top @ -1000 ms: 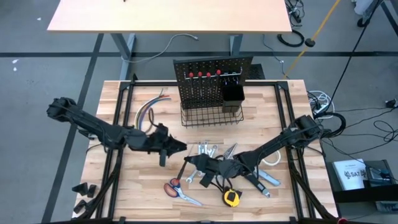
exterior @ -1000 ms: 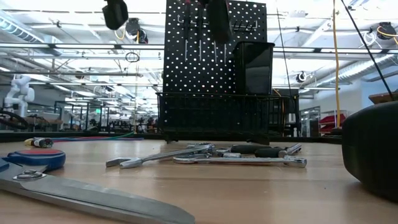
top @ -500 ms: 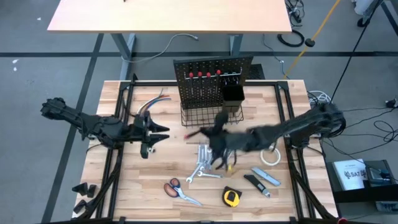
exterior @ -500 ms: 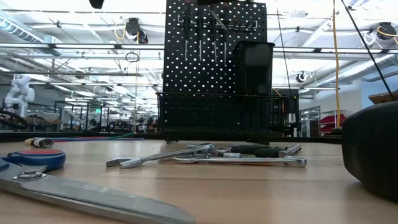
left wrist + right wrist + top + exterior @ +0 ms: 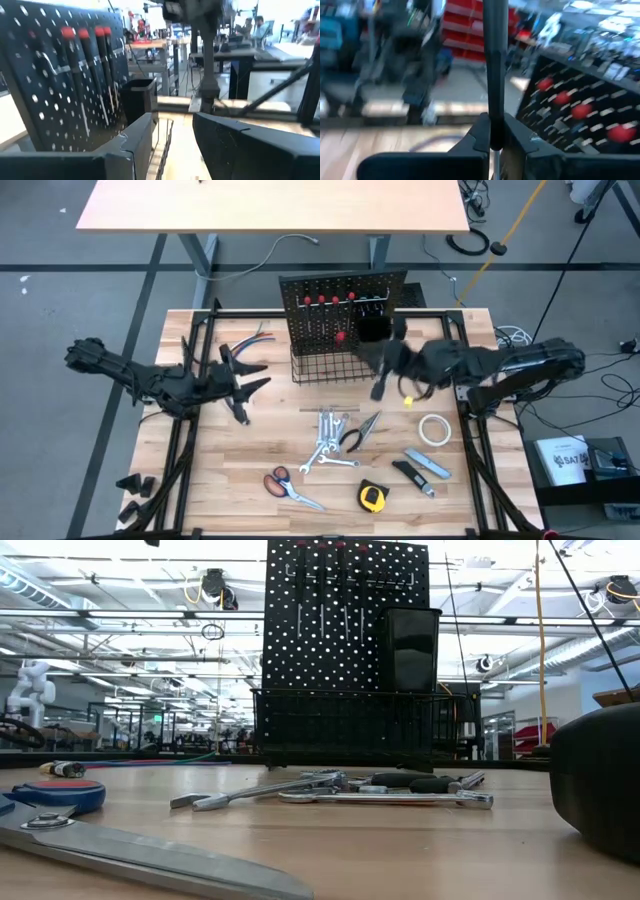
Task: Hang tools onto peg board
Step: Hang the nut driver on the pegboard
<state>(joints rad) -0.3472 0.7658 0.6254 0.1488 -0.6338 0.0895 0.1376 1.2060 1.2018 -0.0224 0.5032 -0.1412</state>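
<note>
Beside peg board (image 5: 343, 310), right pincer (image 5: 491, 134) grips—seemingly—a blurred screwdriver (image 5: 494, 60).

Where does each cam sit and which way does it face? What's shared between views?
High: above the table, looking straight down; both arms show, left gripper open beside the peg board, right gripper before it.
Low: table-top height, level across wrenches to the peg board; no gripper shows.
Left wrist: past its open fingers toward the peg board.
Right wrist: past its fingers clamping a screwdriver, peg board beyond.
Shared: all four see the peg board.
</note>
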